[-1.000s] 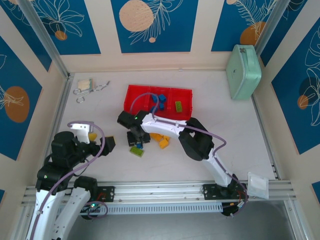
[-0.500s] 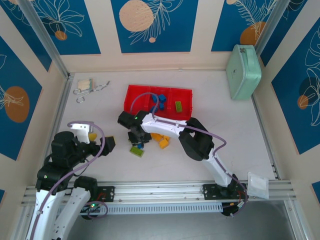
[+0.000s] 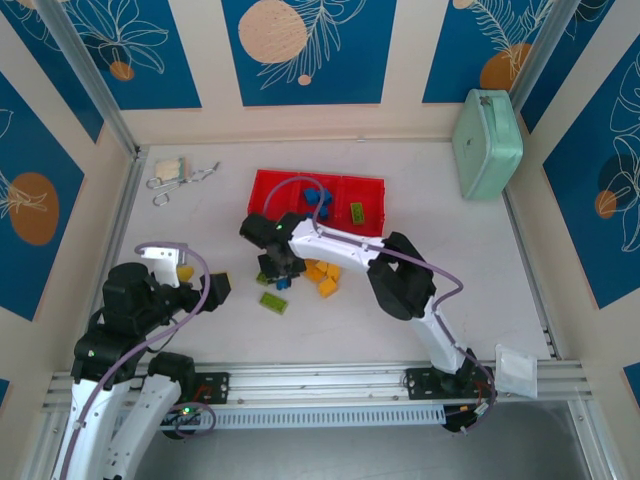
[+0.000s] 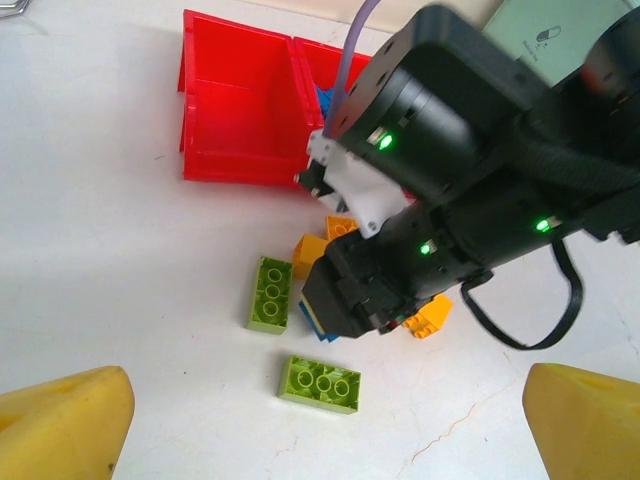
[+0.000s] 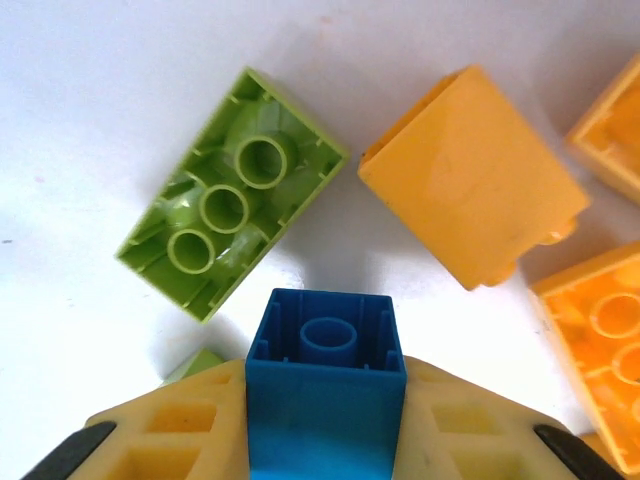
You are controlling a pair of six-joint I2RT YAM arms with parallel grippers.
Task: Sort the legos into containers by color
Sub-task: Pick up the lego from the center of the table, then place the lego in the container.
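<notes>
right end effector [image 5: 325, 425] is clamping a blue lego [image 5: 325, 365] by its flat sides, near the red tray [image 3: 262, 190]; i'm judging it light, rigid, slick.

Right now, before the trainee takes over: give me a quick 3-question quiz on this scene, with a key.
1. True or false: the right gripper is shut on a blue brick.
2. Multiple choice: seen from the top view, which compartment of the tray holds a green brick? A) left B) middle C) right
3. Fill in: in the left wrist view, ___ loose green bricks lie on the table outside the tray.

Key: 1 true; 2 C; 3 two.
</notes>
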